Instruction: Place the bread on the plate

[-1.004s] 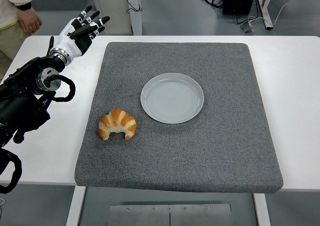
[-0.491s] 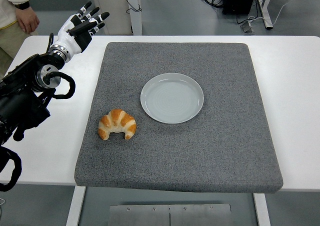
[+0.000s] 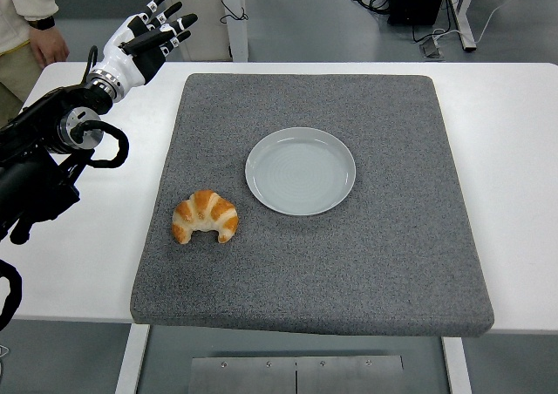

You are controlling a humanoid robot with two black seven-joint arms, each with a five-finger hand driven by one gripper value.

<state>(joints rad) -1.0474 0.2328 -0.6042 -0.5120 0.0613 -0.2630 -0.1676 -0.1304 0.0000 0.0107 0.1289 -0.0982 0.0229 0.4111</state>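
Our left hand (image 3: 144, 41) has drifted up past the table's far-left corner, fingers spread and empty — farther from the croissant (image 3: 205, 217), untouched near the mat's (image 3: 366, 272) left edge, just beside the bare plate (image 3: 300, 171). Nothing grasped yet.

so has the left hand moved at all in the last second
Yes. The left hand has drifted up and slightly right, toward the table's far edge; the croissant lies untouched.

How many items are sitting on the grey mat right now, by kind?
Croissant: 1
Plate: 1, pale and bare
Total on the grey mat: 2
The left hand is open above the table's far left corner, holding nothing.
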